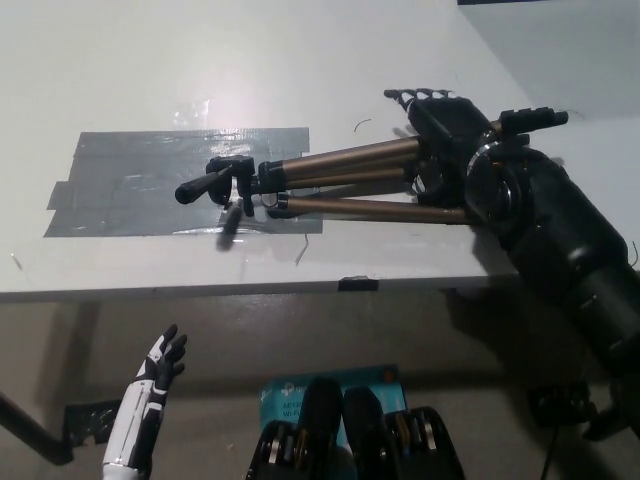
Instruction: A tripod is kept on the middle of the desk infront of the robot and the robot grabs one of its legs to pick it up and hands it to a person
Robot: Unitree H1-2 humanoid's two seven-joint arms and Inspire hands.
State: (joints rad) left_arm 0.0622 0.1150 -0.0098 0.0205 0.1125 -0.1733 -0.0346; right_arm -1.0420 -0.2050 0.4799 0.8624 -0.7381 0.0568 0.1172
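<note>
The tripod [330, 180] lies folded on its side in the middle of the white desk [200, 60]. Its black head [225, 185] points left and its bronze legs [370, 208] run to the right. My black right hand [440, 125] is over the far ends of the legs, its fingers [418, 98] open and pointing out past the top leg, not closed round it. My white left hand [160, 372] rests open below the desk's front edge at the lower left.
A grey taped patch [130, 185] covers the desk under and left of the tripod's head. The desk's front edge [250, 290] runs across the picture, with a small black clip [358, 284] on it. A blue packet [290, 392] lies on the floor below.
</note>
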